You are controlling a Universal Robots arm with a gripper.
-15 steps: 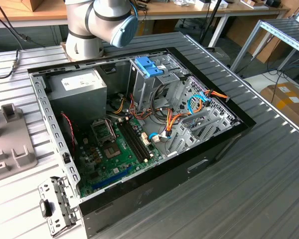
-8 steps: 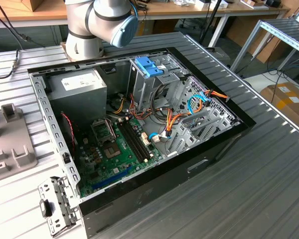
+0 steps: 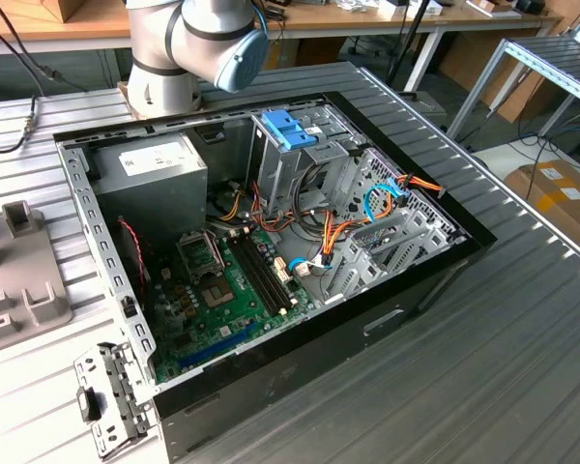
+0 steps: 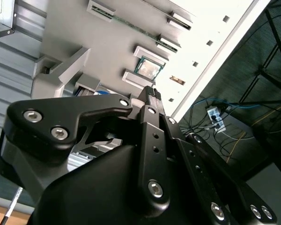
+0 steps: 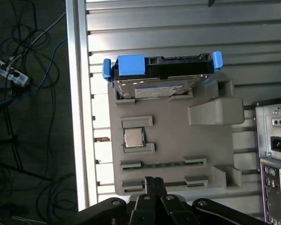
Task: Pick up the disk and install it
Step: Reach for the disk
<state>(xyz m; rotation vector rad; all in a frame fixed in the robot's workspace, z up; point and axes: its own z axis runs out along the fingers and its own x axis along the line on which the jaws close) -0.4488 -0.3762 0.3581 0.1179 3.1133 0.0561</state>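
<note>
The disk (image 5: 160,78) is a silver-grey drive with blue side rails and a blue tab. It lies on its long edge in a slot at one end of the grey holder tray (image 5: 173,145). In the second wrist view a strip of the disk (image 4: 88,92) shows behind the finger linkage. My gripper (image 5: 154,181) hangs over the opposite end of the tray, well apart from the disk. Its fingertips are pressed together with nothing between them. The gripper (image 4: 152,92) looks the same in the second wrist view.
The open computer case (image 3: 271,242) lies on the slatted table, with a blue-latched drive cage (image 3: 290,130), a power supply (image 3: 155,164) and loose cables. The tray also carries a processor chip (image 5: 133,137) and memory sticks (image 5: 164,164). The case's rear panel (image 5: 274,140) stands beside the tray.
</note>
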